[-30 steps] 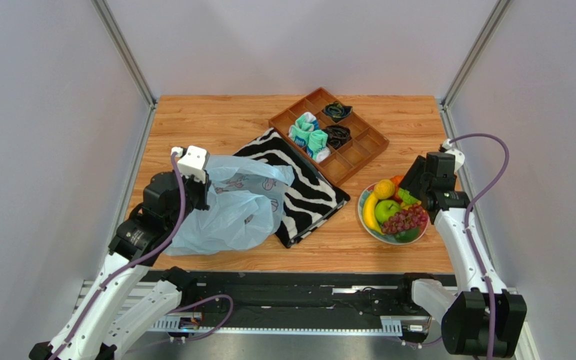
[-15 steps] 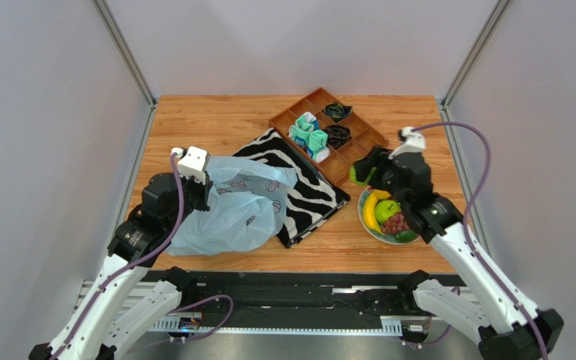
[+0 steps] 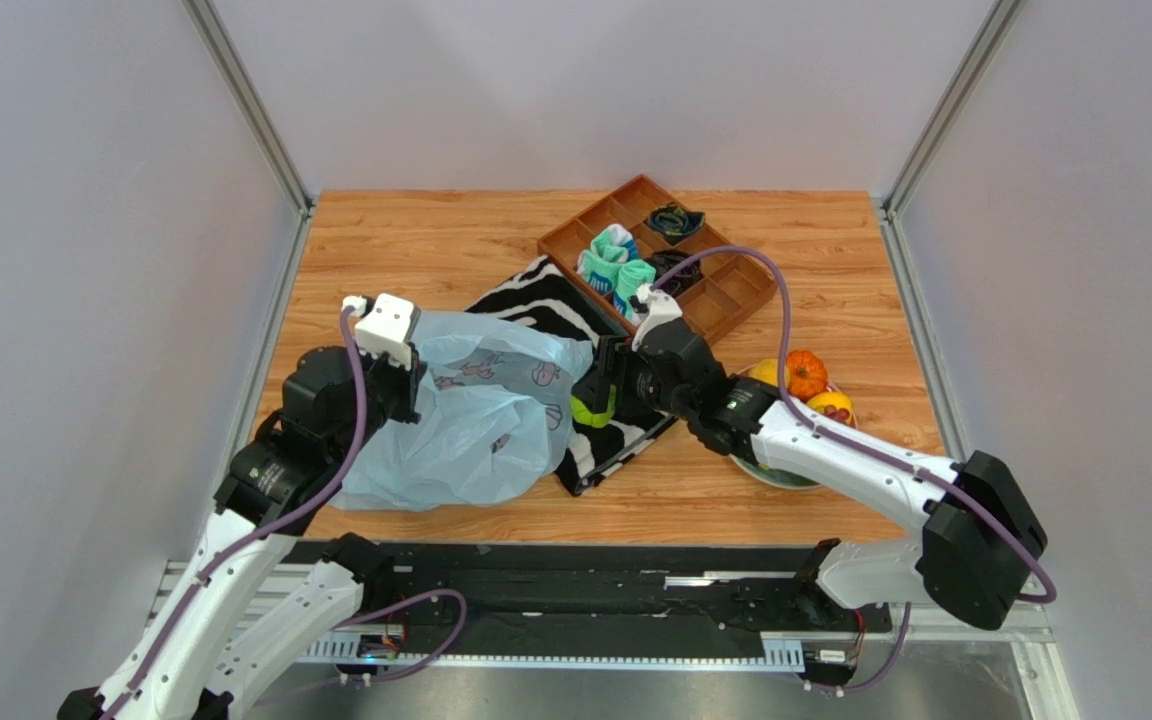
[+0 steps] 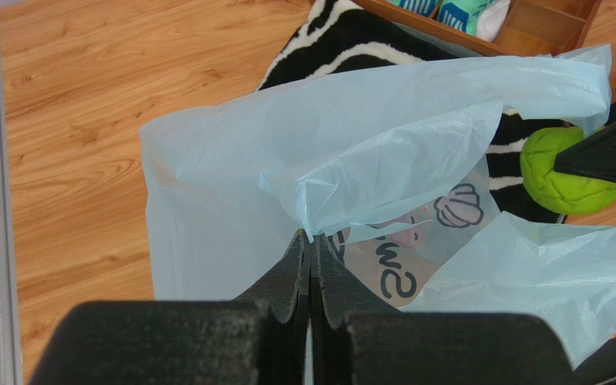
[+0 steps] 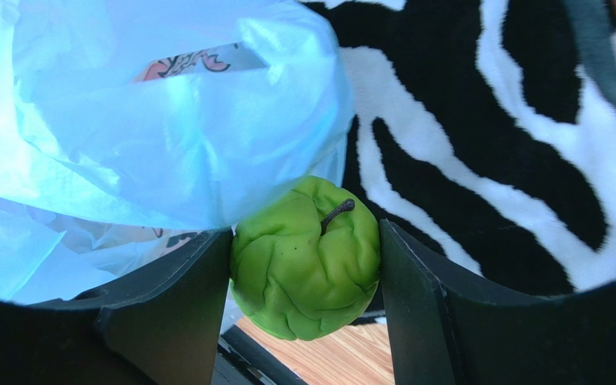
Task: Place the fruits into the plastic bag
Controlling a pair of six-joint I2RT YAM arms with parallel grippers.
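The light-blue plastic bag (image 3: 462, 420) lies at the left of the table, partly over the zebra-striped cloth. My left gripper (image 3: 417, 375) is shut on a bunched upper edge of the plastic bag (image 4: 327, 160), lifting it. My right gripper (image 3: 597, 405) is shut on a bright green, wrinkled round fruit (image 5: 307, 257) with a brown stem. It holds that fruit right at the bag's right edge, above the cloth. The green fruit (image 4: 564, 172) also shows beside the bag in the left wrist view. Other fruits (image 3: 805, 372) sit on a plate that my right arm mostly hides.
The zebra-striped cloth (image 3: 537, 285) spreads under the bag and my right gripper. Behind it stands a wooden divided tray (image 3: 717, 300) holding teal-and-white rolled socks (image 3: 615, 270). My right arm stretches across the plate's rim (image 3: 760, 473).
My right arm has swung left from the plate to the bag's edge, carrying the green fruit. The left gripper and the bag have stayed in place.
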